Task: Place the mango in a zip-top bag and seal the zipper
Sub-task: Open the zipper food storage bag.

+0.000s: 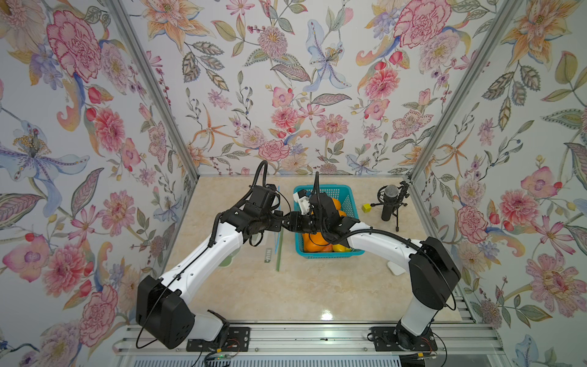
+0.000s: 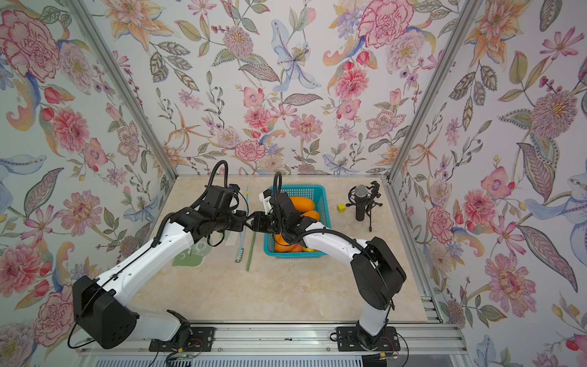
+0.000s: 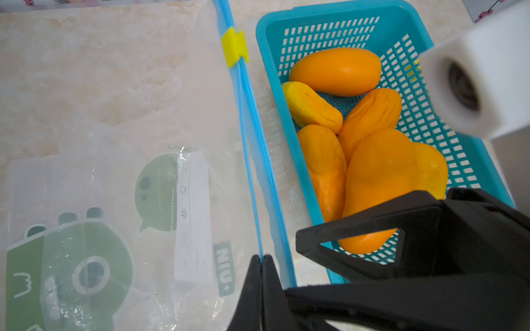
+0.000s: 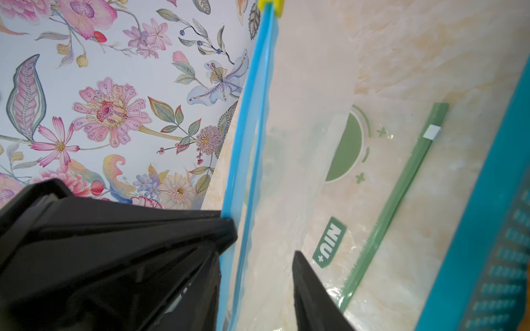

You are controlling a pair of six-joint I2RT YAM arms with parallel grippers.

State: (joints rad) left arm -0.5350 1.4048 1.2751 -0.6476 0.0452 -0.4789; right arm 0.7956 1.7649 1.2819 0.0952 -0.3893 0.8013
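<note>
Presently: teal basket [image 3: 286,28], holding several orange-yellow mangoes [image 3: 335,71] (piled, touching one another). Clear zip-top bag [image 3: 114,100] just beside it, blue zipper edge pinched tight by left gripper [image 3: 261,275]; right gripper [image 4: 262,242] jaws apart, straddling that edge.

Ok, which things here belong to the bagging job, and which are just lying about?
Job: clear zip-top bag with a blue zipper, pinched by the left end effector; right end effector; orange mangoes; teal plastic mesh basket.
Lying about: black microphone on a tripod; small yellow cube; flat bag with a green zipper.
</note>
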